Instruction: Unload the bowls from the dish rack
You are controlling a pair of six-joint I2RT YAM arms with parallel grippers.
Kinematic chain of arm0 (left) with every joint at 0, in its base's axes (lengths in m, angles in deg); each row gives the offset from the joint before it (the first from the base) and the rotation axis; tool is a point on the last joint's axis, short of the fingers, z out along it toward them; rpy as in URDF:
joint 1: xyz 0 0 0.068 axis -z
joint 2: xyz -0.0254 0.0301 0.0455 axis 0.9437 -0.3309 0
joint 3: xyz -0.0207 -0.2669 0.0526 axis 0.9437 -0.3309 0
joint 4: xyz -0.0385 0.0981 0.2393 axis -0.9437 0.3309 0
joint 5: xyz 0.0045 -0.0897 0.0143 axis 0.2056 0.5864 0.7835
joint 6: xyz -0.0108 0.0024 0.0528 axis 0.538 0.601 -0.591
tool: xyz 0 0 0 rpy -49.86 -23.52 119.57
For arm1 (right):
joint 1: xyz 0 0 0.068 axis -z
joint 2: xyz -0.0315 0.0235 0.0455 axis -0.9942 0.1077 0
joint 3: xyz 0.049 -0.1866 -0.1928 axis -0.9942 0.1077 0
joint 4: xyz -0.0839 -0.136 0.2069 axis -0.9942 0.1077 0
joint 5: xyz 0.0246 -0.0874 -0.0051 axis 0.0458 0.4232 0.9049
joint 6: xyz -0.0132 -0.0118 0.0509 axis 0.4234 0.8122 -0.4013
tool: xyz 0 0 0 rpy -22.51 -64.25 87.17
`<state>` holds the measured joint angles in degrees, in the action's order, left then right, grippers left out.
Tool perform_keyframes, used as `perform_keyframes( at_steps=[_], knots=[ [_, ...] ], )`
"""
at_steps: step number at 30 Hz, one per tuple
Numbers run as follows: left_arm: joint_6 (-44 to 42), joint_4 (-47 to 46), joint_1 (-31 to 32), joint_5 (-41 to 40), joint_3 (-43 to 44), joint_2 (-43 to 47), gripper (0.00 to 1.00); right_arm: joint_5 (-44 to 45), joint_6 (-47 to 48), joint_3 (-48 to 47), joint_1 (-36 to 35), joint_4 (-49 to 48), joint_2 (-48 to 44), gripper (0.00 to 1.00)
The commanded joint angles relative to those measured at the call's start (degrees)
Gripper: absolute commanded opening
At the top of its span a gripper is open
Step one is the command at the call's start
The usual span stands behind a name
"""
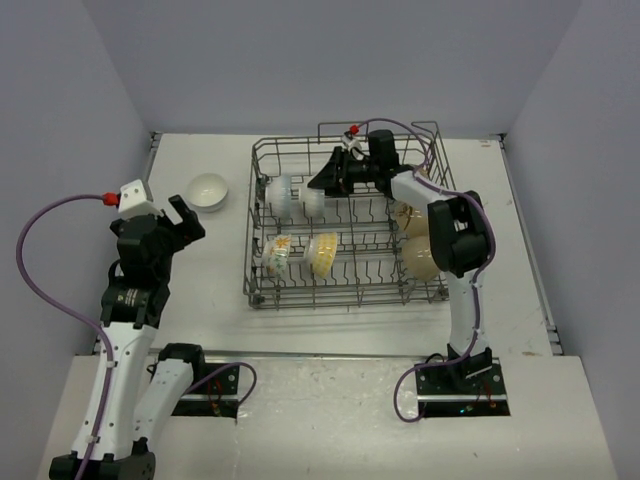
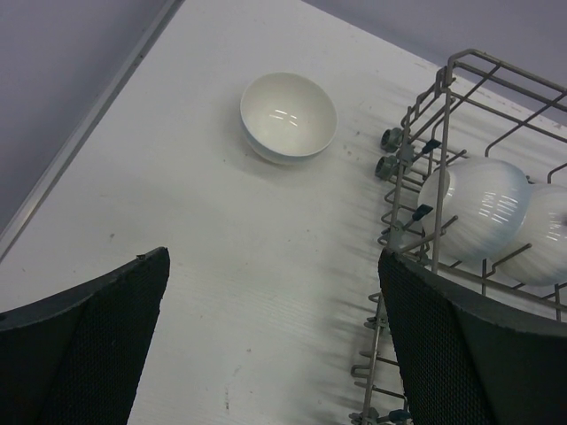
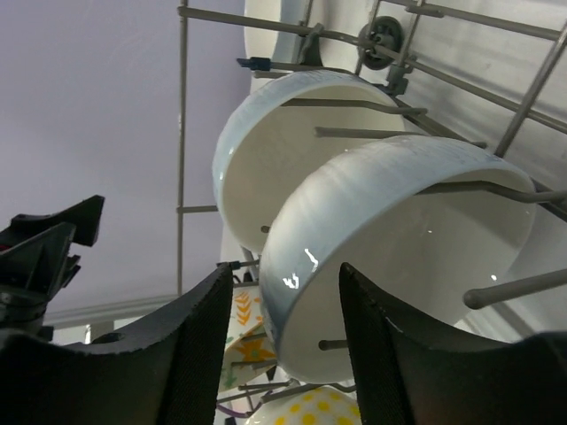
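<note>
The left gripper (image 2: 275,257) hovers over the table (image 1: 200,300) left of the dish rack (image 1: 345,297), fingers spread wide and holding nothing. One unloaded white bowl (image 1: 208,190) stands upright on the table, well apart from the rack. Inside the rack, two white bowls (image 1: 283,195) stand on edge at the far left, and two floral bowls (image 1: 278,252) stand in the near row. The right gripper (image 3: 285,273) reaches to the inner white bowl (image 1: 312,203), with its fingers apart on either side of the rim. A gap shows at one finger, so no firm pinch is confirmed. Beige bowls (image 1: 420,260) remain at the right end, partly hidden by the right arm. Judgement: the task is at an early stage, with most bowls left to unload.
</note>
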<state>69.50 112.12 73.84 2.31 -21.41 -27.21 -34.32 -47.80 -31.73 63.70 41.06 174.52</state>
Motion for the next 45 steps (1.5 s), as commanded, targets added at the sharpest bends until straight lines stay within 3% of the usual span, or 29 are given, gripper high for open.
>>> perform_keyframes(
  at_steps=[1,16,21,23,45],
  knots=[
    [-1.2,-2.5,0.4,-0.8,-0.3,0.3,1.0,-4.3,-3.7,-1.9,0.3,-6.1,0.5,0.51],
    [-1.4,-2.7,0.4,-0.7,-0.5,1.0,1.0,-7.6,-11.0,-0.8,0.4,-15.5,1.5,0.13],
    [-1.4,-2.8,0.4,-0.6,-0.4,0.8,1.0,-10.4,-20.1,2.0,0.7,-28.4,2.1,0.0],
    [-1.4,-2.7,0.4,-0.5,-0.3,0.6,1.0,-11.1,-22.9,2.3,0.8,-32.9,2.0,0.0],
    [-1.6,-2.7,0.4,-1.2,-0.3,0.9,1.0,-13.2,-29.8,2.8,2.4,-47.1,-5.9,0.0]
  ],
)
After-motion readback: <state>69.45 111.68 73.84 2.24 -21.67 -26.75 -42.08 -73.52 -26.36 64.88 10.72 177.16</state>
